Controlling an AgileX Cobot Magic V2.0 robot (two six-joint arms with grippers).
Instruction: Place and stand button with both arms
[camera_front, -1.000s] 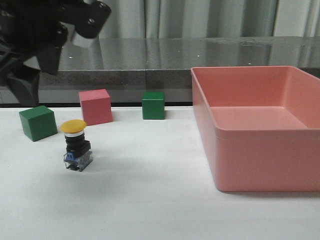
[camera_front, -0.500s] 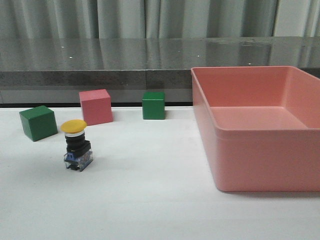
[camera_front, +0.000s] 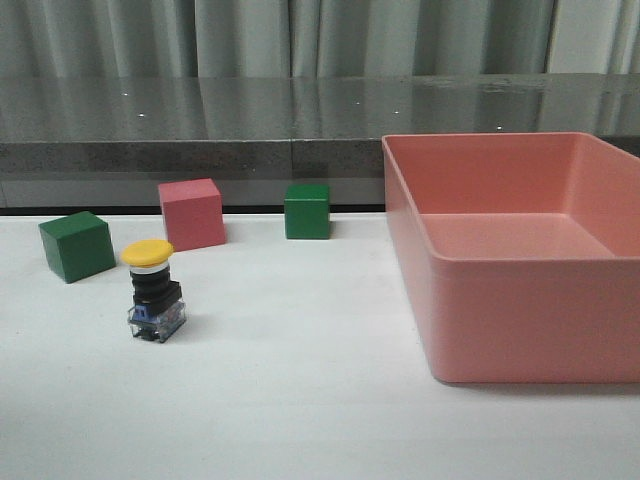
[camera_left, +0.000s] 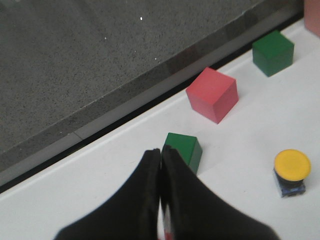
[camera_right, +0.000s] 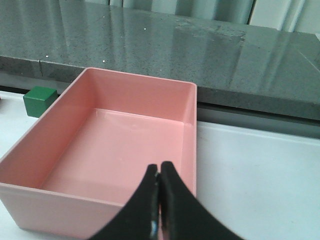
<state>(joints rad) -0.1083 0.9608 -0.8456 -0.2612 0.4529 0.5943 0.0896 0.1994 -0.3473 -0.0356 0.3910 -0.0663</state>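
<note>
The left gripper (camera_left: 161, 165) is seen only in its own wrist view. Its two black fingers are pressed together with nothing between them, and the tips point down toward the white desk (camera_front: 300, 400). Under these tips sits a green cube (camera_left: 184, 150), partly covered by the fingers. The right gripper (camera_right: 159, 181) is also closed on nothing, its fingers meeting in one line. It hangs above the near wall of the pink bin (camera_right: 120, 150). Neither arm appears in the front view.

The button (camera_front: 152, 291) stands upright on the desk, on the left part, with its yellow cap on top, the black body under it and the clear-blue base touching the surface. No gripper touches it. Behind it to the left, near the left edge of the desk, is the green cube (camera_front: 76, 245). Behind it to the right is a pink cube (camera_front: 191, 213), close to the back edge. A second green cube (camera_front: 306, 210) sits further right, also at the back edge. The three cubes are apart from each other and from the button.

The pink bin (camera_front: 520, 255) fills the right part of the desk and reaches the right edge of the front view. Between the button and the bin the desk is bare white surface, and the same in front of the button toward the near edge.
</note>
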